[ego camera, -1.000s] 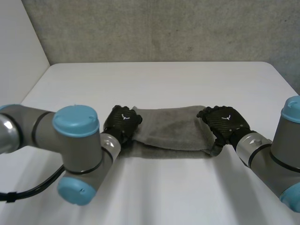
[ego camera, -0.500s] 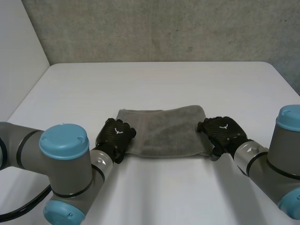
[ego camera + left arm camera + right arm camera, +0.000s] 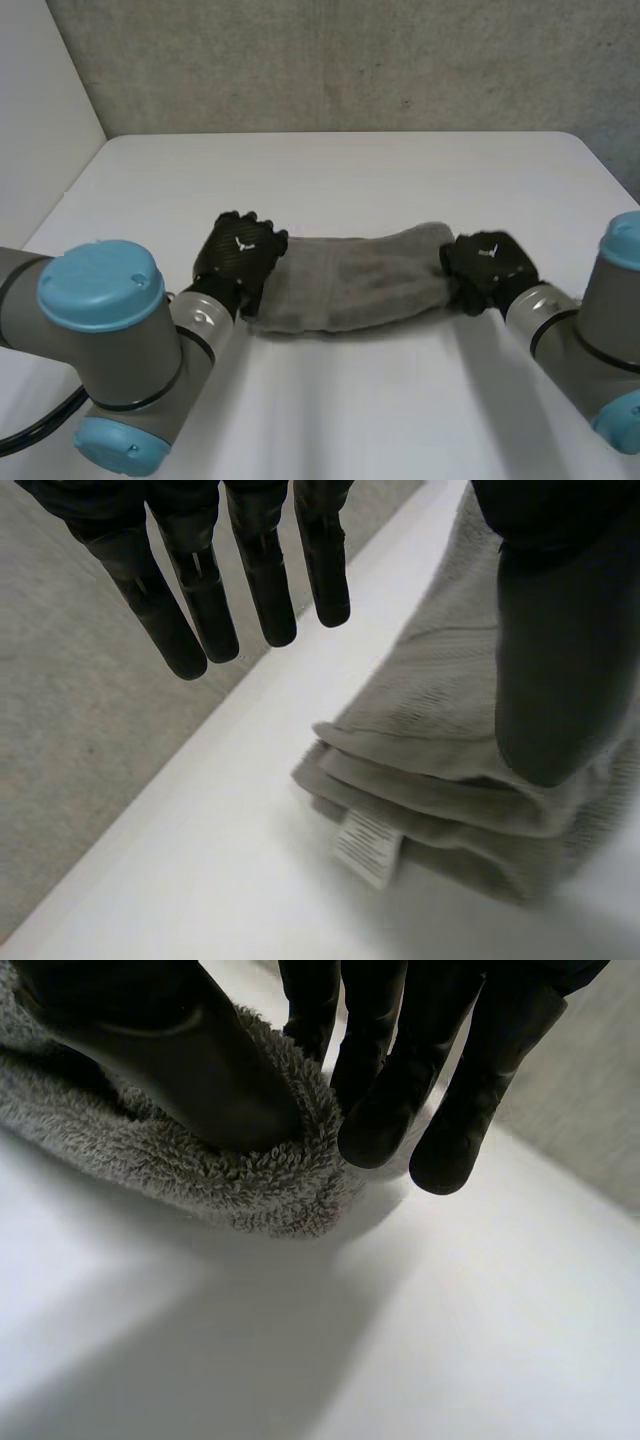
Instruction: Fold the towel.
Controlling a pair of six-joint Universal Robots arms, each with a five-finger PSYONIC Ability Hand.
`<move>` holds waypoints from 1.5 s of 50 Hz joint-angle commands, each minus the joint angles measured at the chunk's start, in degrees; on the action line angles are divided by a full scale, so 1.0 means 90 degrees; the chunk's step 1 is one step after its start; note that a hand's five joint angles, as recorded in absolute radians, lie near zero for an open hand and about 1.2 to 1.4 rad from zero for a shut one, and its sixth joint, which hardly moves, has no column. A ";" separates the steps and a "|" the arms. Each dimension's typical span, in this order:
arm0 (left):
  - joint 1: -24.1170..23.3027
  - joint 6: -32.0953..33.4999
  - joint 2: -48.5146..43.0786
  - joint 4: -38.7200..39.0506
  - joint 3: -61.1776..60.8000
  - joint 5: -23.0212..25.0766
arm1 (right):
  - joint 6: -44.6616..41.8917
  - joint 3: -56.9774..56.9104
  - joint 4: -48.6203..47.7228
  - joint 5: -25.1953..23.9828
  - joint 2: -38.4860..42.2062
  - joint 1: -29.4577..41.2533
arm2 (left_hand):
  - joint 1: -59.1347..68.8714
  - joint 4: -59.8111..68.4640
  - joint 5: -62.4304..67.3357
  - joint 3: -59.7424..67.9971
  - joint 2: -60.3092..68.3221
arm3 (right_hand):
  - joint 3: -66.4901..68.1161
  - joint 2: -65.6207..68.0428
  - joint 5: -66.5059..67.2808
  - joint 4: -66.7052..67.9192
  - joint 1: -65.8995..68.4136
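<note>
Since half a second ago the grey terry towel [image 3: 350,280] has drawn in from a flat oblong to a narrower, bunched band, and both hands have shifted farther out over the white table [image 3: 350,180], the right one more than the left. We see the towel lying across the middle of the table, stretched between the two hands, its right end raised a little towards the right hand [image 3: 487,270]. The black left hand [image 3: 240,262] sits at the towel's left end. In the left wrist view its fingers [image 3: 262,590] hang straight and spread, clear of the cloth, while the thumb [image 3: 560,660] lies over the top of the folded end; whether the thumb actually presses down we cannot tell. Beneath that thumb the towel [image 3: 430,730] shows stacked layers, with a small white sewn-in label [image 3: 368,846] sticking out at the corner nearest the table. In the right wrist view the thumb [image 3: 190,1070] bears on the thick folded edge of the towel [image 3: 250,1180] and the fingers [image 3: 385,1120] stand just behind that edge, so the right hand pinches the towel's end between thumb and fingers.
</note>
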 commanded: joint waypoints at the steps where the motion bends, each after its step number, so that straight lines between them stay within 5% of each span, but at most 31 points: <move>1: 0.0223 -0.0263 0.0332 0.0056 0.0033 -0.0001 | -0.1434 -0.0107 0.0445 0.0117 -0.0868 0.0052 | -0.0732 -0.0798 -0.1705 -0.0668 -0.0716 | 0.0368 0.1209 0.0609 0.0369 0.0860; 7: 0.0370 -0.0323 0.0518 0.0066 0.0102 -0.0001 | -0.2395 -0.0664 0.0573 0.0450 -0.0771 0.0267 | -0.0845 -0.0911 -0.1818 -0.0780 -0.0829 | 0.0368 0.1209 0.0609 0.0369 0.0860; 12: 0.0419 -0.0371 0.0567 0.0085 0.0374 -0.0030 | -0.2619 -0.1940 0.0554 0.0704 0.0358 0.2060 | -0.1217 -0.1284 -0.2191 -0.1153 -0.1202 | 0.0368 0.1209 0.0609 0.0369 0.0860; 25: 0.0604 -0.1259 0.0587 0.0075 0.0756 -0.0313 | -0.4122 -0.3154 0.0583 0.0352 0.2548 0.3460 | -0.1312 -0.1378 -0.2285 -0.1247 -0.1296 | 0.0368 0.1209 0.0609 0.0369 0.0860; 29: 0.0614 -0.1348 0.0577 0.0085 0.0756 -0.0303 | -0.3967 -0.3086 0.0564 0.0372 0.2569 0.3431 | -0.1312 -0.1378 -0.2285 -0.1247 -0.1296 | 0.0225 0.1066 0.0466 0.0226 0.0717; 31: 0.0624 -0.1406 0.0577 0.0095 0.0766 -0.0303 | -0.3336 -0.2911 0.0496 0.0420 0.2307 0.3392 | -0.1312 -0.1378 -0.2285 -0.1247 -0.1296 | -0.5188 -0.4347 -0.4947 -0.5187 -0.4696; 38: 0.0624 -0.1698 0.0548 0.0134 0.0892 -0.0303 | -0.1276 -0.2404 0.0388 0.0352 0.0940 0.2779 | -0.1312 -0.1378 -0.2285 -0.1247 -0.1296 | -0.7060 -0.6219 -0.6819 -0.7059 -0.6568; 42: 0.0595 -0.2137 0.0460 0.0144 0.1000 -0.0284 | -0.0103 -0.2188 0.0495 0.0430 0.0509 0.2095 | -0.1331 -0.1397 -0.2304 -0.1266 -0.1315 | -0.7399 -0.6558 -0.7158 -0.7398 -0.6907; 50: 0.0322 -0.2685 -0.0095 0.0124 0.1224 -0.0254 | 0.0749 -0.2041 0.1256 0.0362 0.0488 0.1313 | -0.1331 -0.1397 -0.2304 -0.1266 -0.1315 | -0.7410 -0.6569 -0.7169 -0.7409 -0.6918; 61: -0.0421 -0.2657 -0.1336 0.0027 0.1664 -0.0245 | 0.1053 -0.2198 0.1316 0.0225 0.1220 0.1097 | -0.1331 -0.1397 -0.2304 -0.1266 -0.1315 | -0.7410 -0.6569 -0.7169 -0.7409 -0.6918; 75: -0.0529 -0.2207 -0.1953 -0.0325 0.1752 -0.0264 | 0.1033 -0.2422 0.1355 0.0215 0.1924 0.1029 | -0.1293 -0.1359 -0.2267 -0.1229 -0.1278 | -0.7410 -0.6569 -0.7169 -0.7409 -0.6918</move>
